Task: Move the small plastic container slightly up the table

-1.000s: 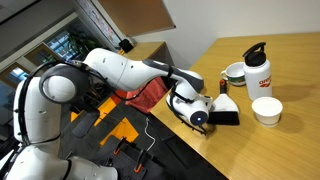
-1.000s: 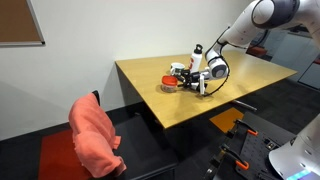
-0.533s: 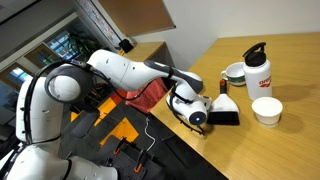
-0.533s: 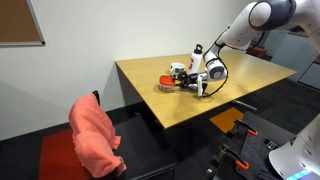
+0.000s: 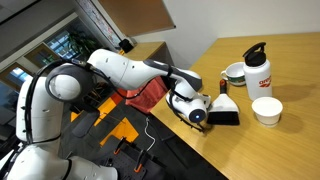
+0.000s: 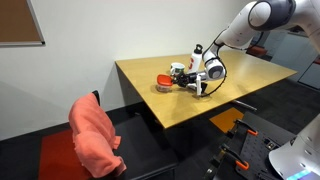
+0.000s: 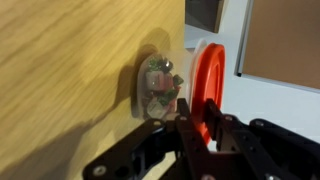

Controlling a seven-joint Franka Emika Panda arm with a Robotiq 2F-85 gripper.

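Gripper clamped on the small plastic container by its orange-red top.
Seen from the wrist, the two black fingers straddle the near rim of that top and press it from both sides, while the clear tub body shows just left of it against the table. In an exterior view the gripper sits low over the table, with the container at its tip, resting on the wood. In an exterior view a white bottle, a white bowl and a white cup stand just right of the gripper.
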